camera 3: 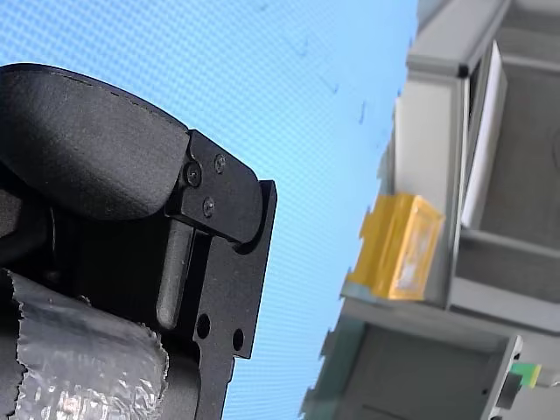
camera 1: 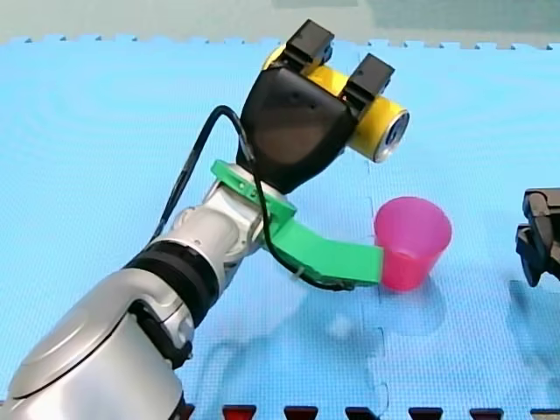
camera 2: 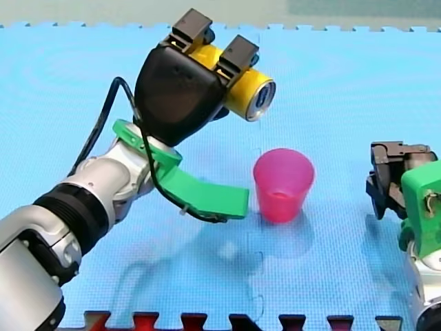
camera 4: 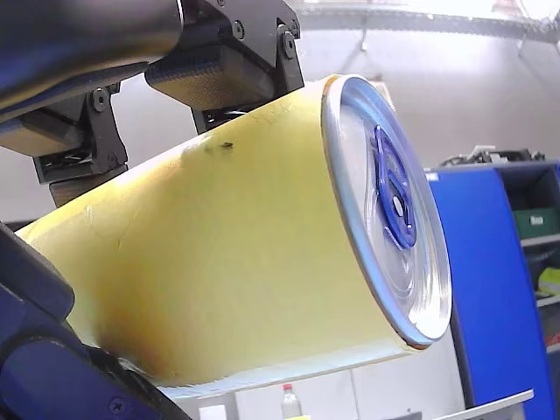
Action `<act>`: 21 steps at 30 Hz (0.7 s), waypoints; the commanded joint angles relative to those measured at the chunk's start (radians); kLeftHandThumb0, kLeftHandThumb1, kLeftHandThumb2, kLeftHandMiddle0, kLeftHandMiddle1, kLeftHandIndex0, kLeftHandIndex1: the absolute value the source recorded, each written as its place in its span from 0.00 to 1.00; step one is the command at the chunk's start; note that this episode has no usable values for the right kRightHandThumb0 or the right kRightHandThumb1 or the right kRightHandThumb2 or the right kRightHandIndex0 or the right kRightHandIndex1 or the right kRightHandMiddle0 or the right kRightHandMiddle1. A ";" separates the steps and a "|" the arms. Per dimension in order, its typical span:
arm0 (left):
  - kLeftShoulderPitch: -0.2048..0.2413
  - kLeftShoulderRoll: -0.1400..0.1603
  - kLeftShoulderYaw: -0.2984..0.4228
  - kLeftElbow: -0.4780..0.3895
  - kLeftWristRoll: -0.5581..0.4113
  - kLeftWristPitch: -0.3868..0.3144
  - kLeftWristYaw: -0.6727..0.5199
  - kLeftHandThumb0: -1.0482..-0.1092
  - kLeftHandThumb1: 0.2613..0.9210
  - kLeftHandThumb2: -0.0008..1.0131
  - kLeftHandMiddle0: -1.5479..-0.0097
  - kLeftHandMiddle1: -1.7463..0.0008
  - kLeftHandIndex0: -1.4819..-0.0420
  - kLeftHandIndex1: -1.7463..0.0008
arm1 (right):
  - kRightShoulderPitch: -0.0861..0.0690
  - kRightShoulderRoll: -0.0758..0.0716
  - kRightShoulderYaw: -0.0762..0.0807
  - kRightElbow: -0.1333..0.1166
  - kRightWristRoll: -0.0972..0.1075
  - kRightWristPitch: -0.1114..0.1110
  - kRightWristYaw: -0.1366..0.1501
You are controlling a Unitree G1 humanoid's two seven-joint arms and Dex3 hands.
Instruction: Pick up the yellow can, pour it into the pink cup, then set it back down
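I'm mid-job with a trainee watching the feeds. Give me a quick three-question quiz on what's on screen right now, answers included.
1. True or false: the yellow can stands upright on the blue mat.
2. The pink cup is: A) upright on the mat, B) tipped on its side, C) held in a hand.
3. Which hand holds the can, and which way does its top face?

Key:
1. False. It is held on its side in the air.
2. A.
3. The left hand. The top faces toward the right hand, which is low at the mat's right side, apart from the cup.
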 commanded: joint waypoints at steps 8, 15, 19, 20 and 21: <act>0.012 0.017 0.023 -0.011 -0.024 -0.023 0.018 0.68 0.94 0.00 0.51 0.00 0.58 0.14 | 0.009 -0.009 0.002 -0.007 -0.003 -0.009 -0.009; 0.016 0.024 0.037 -0.002 -0.037 -0.033 0.045 0.70 0.94 0.00 0.50 0.00 0.59 0.11 | 0.010 -0.014 0.001 -0.009 0.001 -0.002 0.003; 0.018 0.037 0.056 0.002 -0.053 -0.044 0.052 0.71 0.94 0.00 0.50 0.00 0.61 0.08 | 0.009 -0.014 0.004 -0.013 -0.002 0.002 0.000; 0.020 0.039 0.066 0.002 -0.063 -0.049 0.053 0.71 0.94 0.00 0.50 0.00 0.61 0.08 | 0.010 -0.015 0.004 -0.014 -0.002 0.003 -0.001; 0.024 0.042 0.080 0.003 -0.078 -0.058 0.054 0.71 0.94 0.00 0.50 0.00 0.61 0.08 | 0.010 -0.015 0.004 -0.015 -0.002 0.003 0.000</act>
